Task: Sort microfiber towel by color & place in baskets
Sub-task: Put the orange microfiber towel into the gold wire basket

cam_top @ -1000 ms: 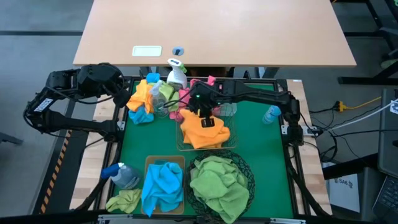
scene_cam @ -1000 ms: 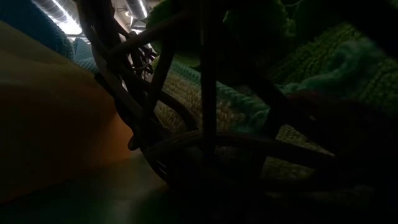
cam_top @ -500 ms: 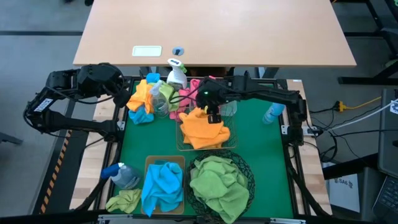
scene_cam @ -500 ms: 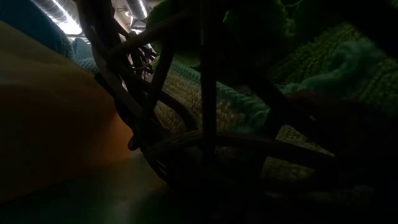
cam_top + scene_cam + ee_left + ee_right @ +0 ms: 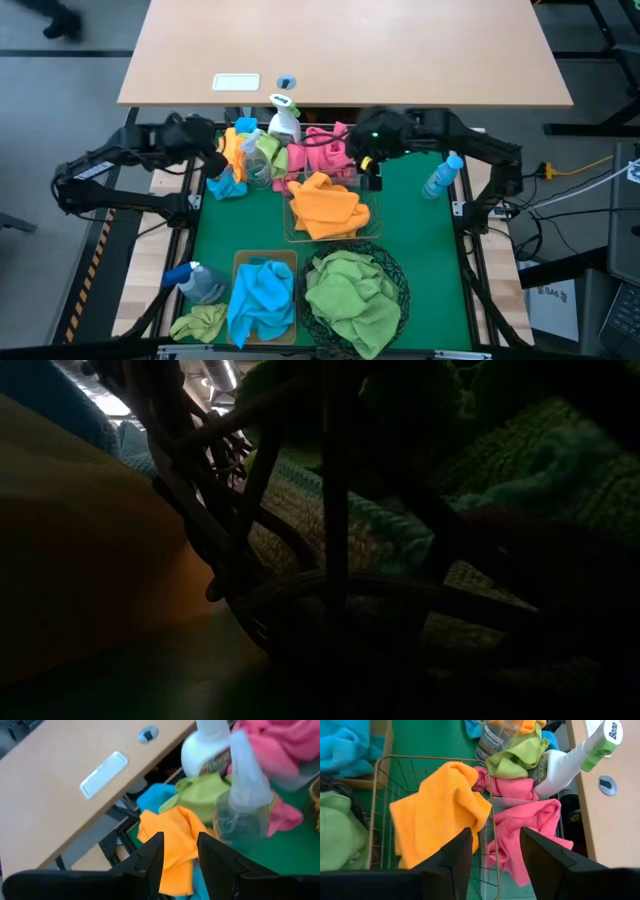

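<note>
My right gripper [image 5: 371,176] [image 5: 495,862] hangs open above the far part of the table, over the gap between the wire basket [image 5: 379,795] holding an orange towel [image 5: 328,205] [image 5: 437,815] and the basket with pink towels [image 5: 325,150] [image 5: 527,822]. Open as well, my left gripper [image 5: 217,152] [image 5: 179,857] hovers over a loose pile at the far left: an orange towel [image 5: 172,837], a blue one [image 5: 155,795] and a green one [image 5: 200,792]. A blue towel [image 5: 262,295] fills the tan bin. A green towel [image 5: 355,290] fills the round black basket [image 5: 250,560].
A white spray bottle [image 5: 283,120] and a clear one [image 5: 255,165] [image 5: 245,805] stand beside the pile. Blue bottles stand at the right [image 5: 440,178] and the near left [image 5: 195,280]. A green towel [image 5: 200,322] lies at the near left corner. A tan desk [image 5: 350,50] lies beyond the far edge.
My right gripper has risen off the orange towel in the wire basket and drawn back toward the far right; the towel stays lying in the basket. My left gripper has swung down and rightward, toward the loose pile.
</note>
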### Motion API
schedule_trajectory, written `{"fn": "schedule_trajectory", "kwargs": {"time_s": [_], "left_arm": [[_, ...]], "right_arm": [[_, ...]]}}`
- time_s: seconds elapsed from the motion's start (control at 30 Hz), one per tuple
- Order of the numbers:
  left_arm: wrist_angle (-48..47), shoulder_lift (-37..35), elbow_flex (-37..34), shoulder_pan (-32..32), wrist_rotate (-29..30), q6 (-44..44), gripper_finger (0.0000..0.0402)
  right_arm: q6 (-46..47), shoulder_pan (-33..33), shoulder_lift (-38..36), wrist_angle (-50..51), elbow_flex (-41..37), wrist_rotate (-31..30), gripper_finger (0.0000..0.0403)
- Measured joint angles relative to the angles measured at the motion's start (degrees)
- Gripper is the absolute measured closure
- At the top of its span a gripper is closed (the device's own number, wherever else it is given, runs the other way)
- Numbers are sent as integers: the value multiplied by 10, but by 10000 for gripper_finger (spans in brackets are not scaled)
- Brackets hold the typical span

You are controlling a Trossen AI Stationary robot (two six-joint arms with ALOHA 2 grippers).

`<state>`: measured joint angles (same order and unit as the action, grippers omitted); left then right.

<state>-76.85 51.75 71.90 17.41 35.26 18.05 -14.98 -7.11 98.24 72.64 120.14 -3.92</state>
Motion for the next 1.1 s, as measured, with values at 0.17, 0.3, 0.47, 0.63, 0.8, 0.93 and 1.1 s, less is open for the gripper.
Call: {"fn": "schedule_trajectory", "kwargs": {"time_s": [0.17,0.3,0.47,0.63,0.8,0.93,1.1], "left_arm": [[13,0,-55,2,-2,30,285],[14,0,-89,13,-8,66,264],[31,0,-116,34,-26,91,229],[55,0,-151,54,-29,98,211],[62,0,-201,62,-30,78,215],[86,0,-242,62,-37,53,223],[143,0,-288,62,-63,1,232]], "right_arm": [[1,0,-16,3,0,0,239],[1,0,-16,5,0,1,239],[-2,0,-16,5,0,1,239],[-2,0,-16,7,0,1,239],[-2,0,-16,21,0,15,239],[-3,0,-16,23,0,25,240],[-3,0,-16,23,0,25,239]]}}
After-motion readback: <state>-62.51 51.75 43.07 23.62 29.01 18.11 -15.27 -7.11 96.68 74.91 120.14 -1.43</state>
